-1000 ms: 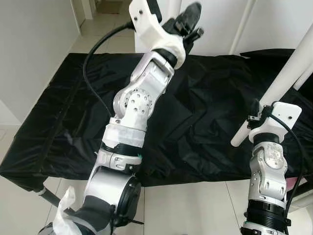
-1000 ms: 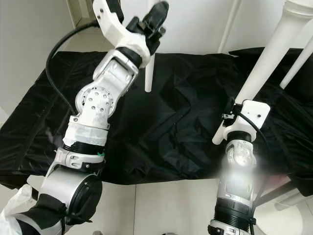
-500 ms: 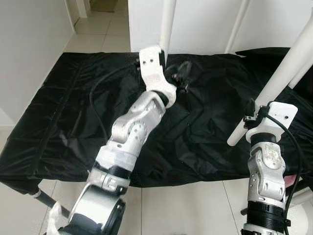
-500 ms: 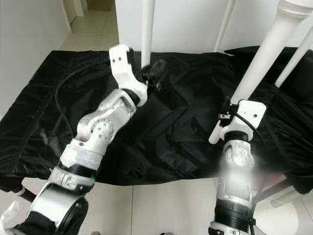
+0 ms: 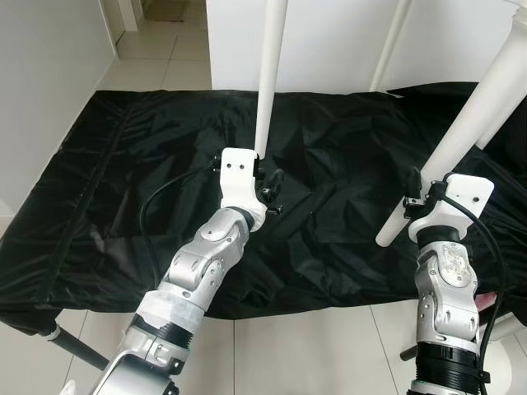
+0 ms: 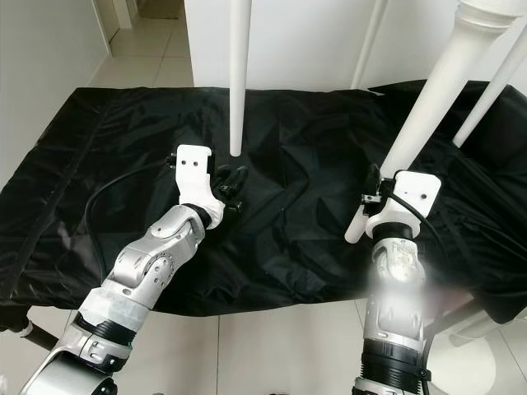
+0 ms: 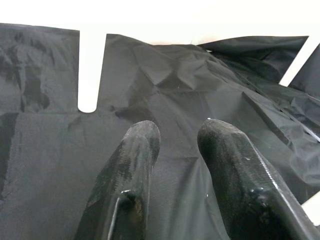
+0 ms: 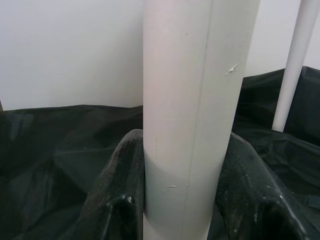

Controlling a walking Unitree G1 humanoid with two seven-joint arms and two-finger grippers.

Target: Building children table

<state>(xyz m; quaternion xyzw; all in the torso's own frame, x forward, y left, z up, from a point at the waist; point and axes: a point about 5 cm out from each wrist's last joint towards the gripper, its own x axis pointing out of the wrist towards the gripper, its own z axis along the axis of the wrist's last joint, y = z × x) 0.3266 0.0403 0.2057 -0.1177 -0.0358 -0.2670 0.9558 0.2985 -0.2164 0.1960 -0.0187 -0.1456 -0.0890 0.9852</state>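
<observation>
The right claw point(image 8: 182, 200) grips a white leg point(image 5: 461, 132) at 3 o'clock, the leg slanting up toward 1 o'clock over the black sheet point(image 5: 99, 181). The left claw point(image 7: 175, 150) hovers empty at centre, fingers point(image 7: 135, 155) parted, near another leg point(image 5: 270, 74) at 12 o'clock.

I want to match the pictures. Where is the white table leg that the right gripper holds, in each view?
Left eye view: white table leg, far right, slanting.
Right eye view: same leg, right side.
Left wrist view: cannot tell which pole it is.
Right wrist view: centre, between the right gripper's fingers.
Shared landmark: black cloth.
</observation>
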